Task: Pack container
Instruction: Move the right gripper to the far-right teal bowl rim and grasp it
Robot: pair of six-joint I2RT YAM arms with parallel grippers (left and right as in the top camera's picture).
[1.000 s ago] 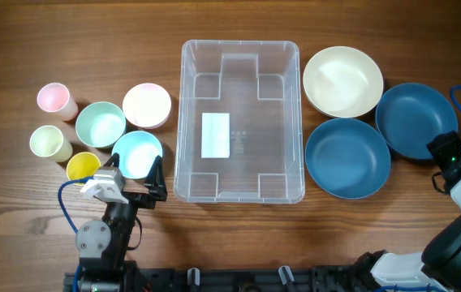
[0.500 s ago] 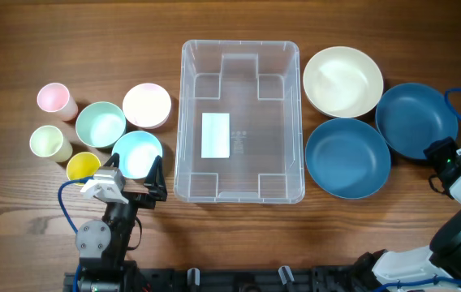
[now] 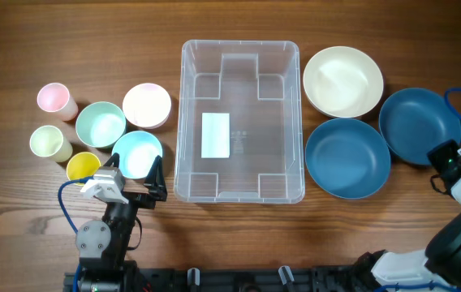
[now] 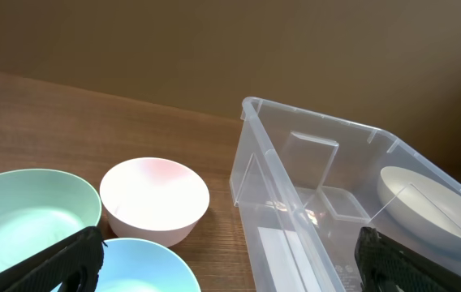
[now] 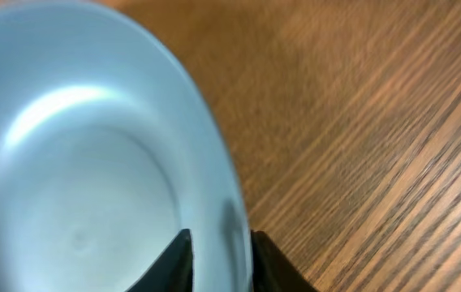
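Observation:
The container [image 3: 240, 45] is a clear rectangular bin with a white label, standing at the table's middle with nothing inside; the left wrist view shows its far corners. My right gripper [image 3: 444, 154] sits at the near rim of the far-right dark blue bowl [image 3: 420, 120]. In the right wrist view its fingers [image 5: 221, 251] pinch that bowl's rim [image 5: 92, 162], one inside and one outside. My left gripper [image 3: 137, 177] stands wide open just in front of the light blue bowl [image 3: 137, 151], holding nothing [image 4: 230, 259].
A second dark blue bowl [image 3: 346, 158] and a cream bowl [image 3: 342, 81] lie right of the bin. To its left stand a white bowl [image 3: 147, 105], a mint bowl [image 3: 101, 123], a pink cup [image 3: 53, 99], a pale yellow cup [image 3: 45, 142] and a yellow cup [image 3: 83, 166].
My right gripper has closed onto the far-right blue bowl's rim, and that bowl has shifted slightly right. The left arm has not moved.

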